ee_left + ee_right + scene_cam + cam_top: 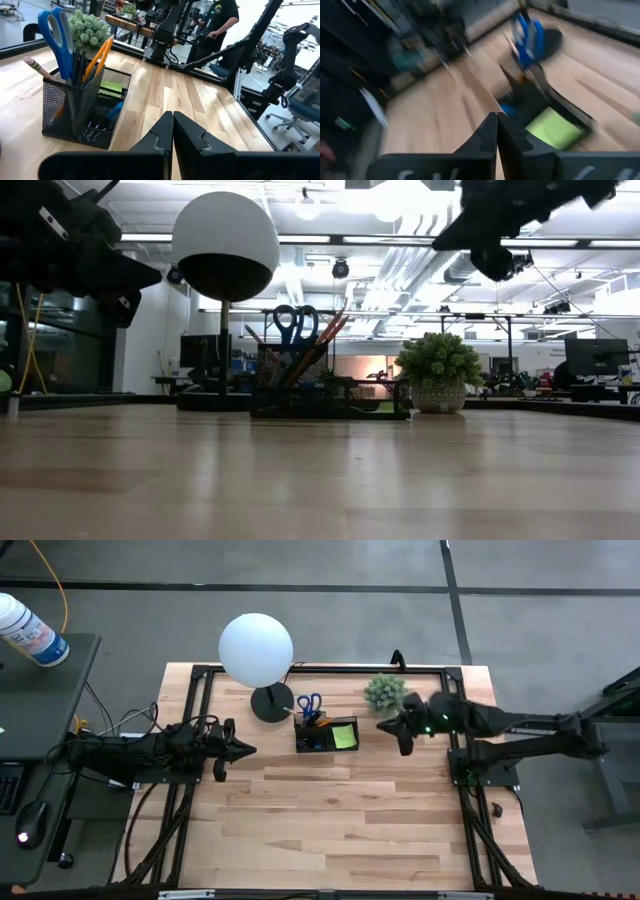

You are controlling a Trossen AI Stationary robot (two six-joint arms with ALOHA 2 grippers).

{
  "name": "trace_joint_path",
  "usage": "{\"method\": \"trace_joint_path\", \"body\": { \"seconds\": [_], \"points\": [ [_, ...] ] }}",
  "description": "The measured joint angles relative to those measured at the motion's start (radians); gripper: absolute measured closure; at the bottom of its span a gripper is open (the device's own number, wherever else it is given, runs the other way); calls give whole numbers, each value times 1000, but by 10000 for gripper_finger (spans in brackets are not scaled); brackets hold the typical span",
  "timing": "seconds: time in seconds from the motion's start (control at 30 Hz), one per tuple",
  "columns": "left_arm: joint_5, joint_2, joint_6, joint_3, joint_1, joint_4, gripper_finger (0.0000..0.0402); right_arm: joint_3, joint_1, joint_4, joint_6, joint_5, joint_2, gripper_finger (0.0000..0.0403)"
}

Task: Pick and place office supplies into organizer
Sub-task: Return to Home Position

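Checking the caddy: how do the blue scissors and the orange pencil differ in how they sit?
The blue scissors stand nearly upright, handles up; the orange pencil leans well off vertical. The scissors end in two broad loops; the pencil is a thin straight stick. Both stand in the tall mesh cup of the organizer, poking above its rim.

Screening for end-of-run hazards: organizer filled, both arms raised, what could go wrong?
The right gripper hangs shut close beside the plant and the organizer; a low sweep home could clip the plant. The scissors and orange pencils stand tall and leaning in the organizer, so a bump might tip it. The left gripper waits shut, well away.
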Motion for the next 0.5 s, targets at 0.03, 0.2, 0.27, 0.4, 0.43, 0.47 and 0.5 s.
{"method": "trace_joint_path", "body": {
  "seconds": [0.03, 0.2, 0.27, 0.4, 0.43, 0.47, 0.5],
  "points": [
    [0, 0, 0, 0, 0, 0, 401, -52, 16, 91, 30, 11, -28, 403],
    [0, 0, 0, 0, 0, 0, 401, -285, 105, 556, 108, 80, -105, 403],
    [0, 0, 0, 0, 0, 0, 401, -353, 145, 657, 126, 130, -118, 403],
    [0, 0, 0, 0, 0, 0, 401, -447, 229, 768, 136, 196, -146, 403],
    [0, 0, 0, 0, 0, 0, 401, -463, 249, 775, 135, 215, -158, 403],
    [0, 0, 0, 0, 0, 0, 401, -474, 266, 774, 130, 238, -171, 403],
    [0, 0, 0, 0, 0, 0, 401, -483, 282, 776, 118, 257, -189, 403]
  ]
}}
